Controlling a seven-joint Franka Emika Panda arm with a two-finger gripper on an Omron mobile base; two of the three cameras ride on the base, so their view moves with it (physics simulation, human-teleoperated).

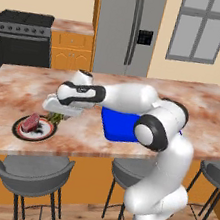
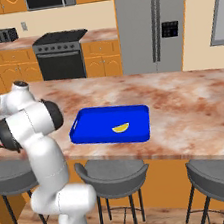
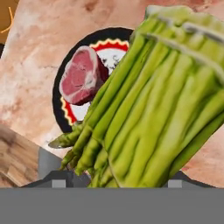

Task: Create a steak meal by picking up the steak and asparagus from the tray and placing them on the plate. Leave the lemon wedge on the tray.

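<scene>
- The plate [image 1: 34,128] sits close to the near edge of the island counter [image 1: 193,111], above a grey bar stool [image 1: 33,170]; bare marble lies beyond it and to its left
- The steak [image 1: 30,122] lies on the plate's left part, leaving the white centre and right side free
- The gripper [image 1: 56,116] holds the asparagus [image 3: 153,109], its tips pointing down just above the plate's right rim
- The bundle fills most of the hand view and hides the plate's right half; the finger tips are visible on either side of the stalks
- In the left base view the hand and forearm hide most of the bundle and part of the tray [image 2: 111,125]
- The tray lies well to the right of the plate, carrying the lemon wedge [image 2: 121,128]
</scene>
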